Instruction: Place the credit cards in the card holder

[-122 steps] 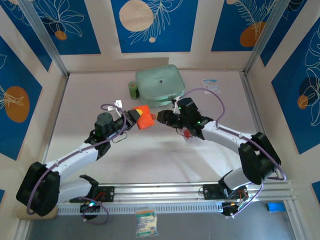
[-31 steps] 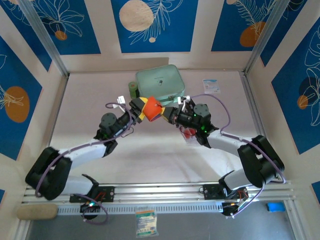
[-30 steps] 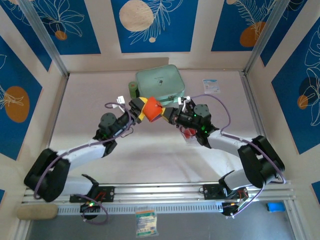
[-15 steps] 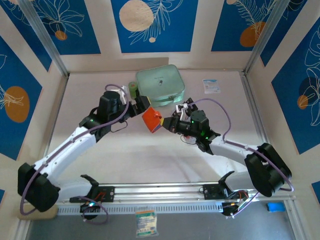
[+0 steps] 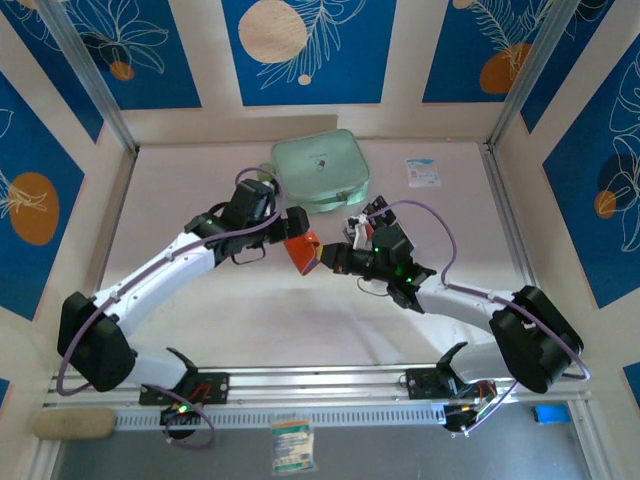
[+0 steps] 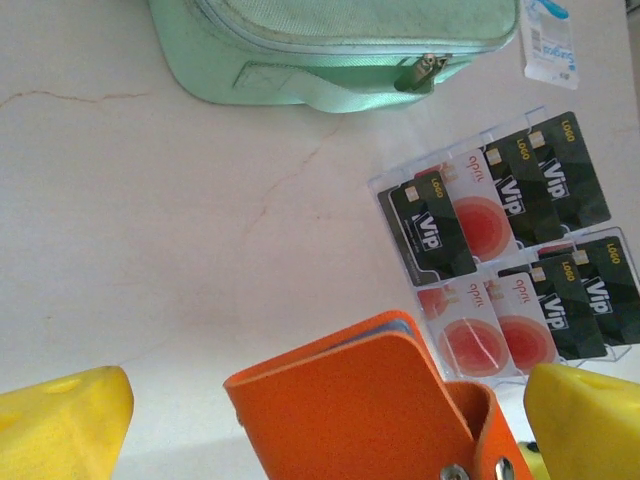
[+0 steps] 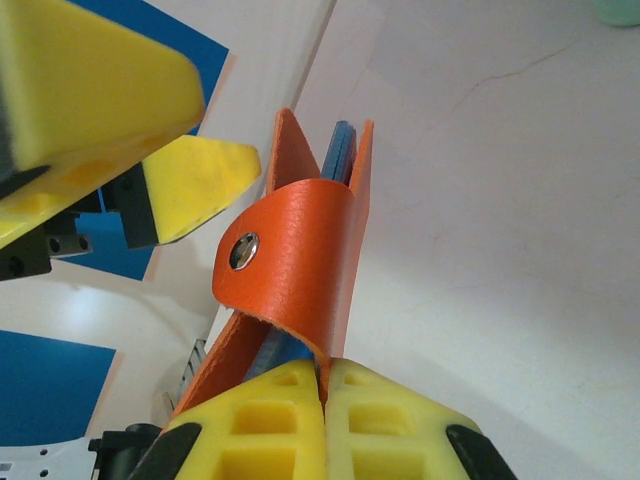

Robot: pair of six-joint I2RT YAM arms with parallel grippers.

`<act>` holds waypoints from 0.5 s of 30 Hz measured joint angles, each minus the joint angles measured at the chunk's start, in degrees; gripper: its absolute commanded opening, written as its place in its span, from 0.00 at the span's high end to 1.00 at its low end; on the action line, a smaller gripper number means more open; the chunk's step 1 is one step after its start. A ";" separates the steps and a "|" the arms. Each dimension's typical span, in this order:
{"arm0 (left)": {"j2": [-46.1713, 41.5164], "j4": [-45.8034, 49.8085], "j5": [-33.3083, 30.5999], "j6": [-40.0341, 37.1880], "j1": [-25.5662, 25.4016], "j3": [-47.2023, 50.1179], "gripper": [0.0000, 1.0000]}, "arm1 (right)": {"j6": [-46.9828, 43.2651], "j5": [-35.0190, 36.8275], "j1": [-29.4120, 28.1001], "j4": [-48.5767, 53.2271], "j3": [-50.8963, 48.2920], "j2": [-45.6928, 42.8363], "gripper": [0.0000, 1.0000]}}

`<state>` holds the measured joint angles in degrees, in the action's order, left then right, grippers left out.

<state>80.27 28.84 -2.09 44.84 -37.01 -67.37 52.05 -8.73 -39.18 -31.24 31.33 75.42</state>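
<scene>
Mint-green zip case [image 5: 320, 168] lies at far centre of pale, veined table [image 5: 180, 180], w/ metal zip pull [image 6: 428, 70] on its side wall. White-and-blue packet [image 5: 422, 172] lies flat to its R, apart. Clear plastic rack [image 6: 465, 147] sits nr case's R corner. Blue leaf-print panels [image 5: 300, 50] stand behind. Small printed sachet [image 5: 293, 445] at front edge, centre.

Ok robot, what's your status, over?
Right end effector shut on orange card holder. Left end effector open, close by. Credit cards not in yet; path clear.
</scene>
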 measured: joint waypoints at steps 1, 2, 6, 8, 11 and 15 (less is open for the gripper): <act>0.50 0.00 -0.15 0.00 -0.13 -0.09 0.00 | -0.04 0.07 -0.11 0.07 0.00 0.00 1.00; 1.14 0.09 -0.35 0.00 -0.33 -0.17 0.00 | -0.07 0.26 -0.15 0.09 0.00 0.00 1.00; 3.28 0.44 -0.96 0.00 -0.83 -0.63 0.00 | -0.22 0.68 -0.24 0.15 0.00 0.00 1.00; 4.00 0.55 -1.05 0.00 -0.92 -0.63 0.00 | -0.22 1.03 -0.24 0.44 0.00 0.00 1.00; 4.24 0.66 -1.46 0.00 -0.94 -0.61 0.00 | -0.22 1.38 -0.24 0.66 0.00 0.00 1.00; 4.17 0.63 -2.34 0.02 -0.96 -0.39 0.00 | -0.22 2.10 -0.22 0.74 0.00 -0.02 1.00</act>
<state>84.44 29.47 -4.43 44.86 -37.98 -67.77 51.83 -6.63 -39.40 -30.50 31.33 75.40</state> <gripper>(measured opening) 0.998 0.055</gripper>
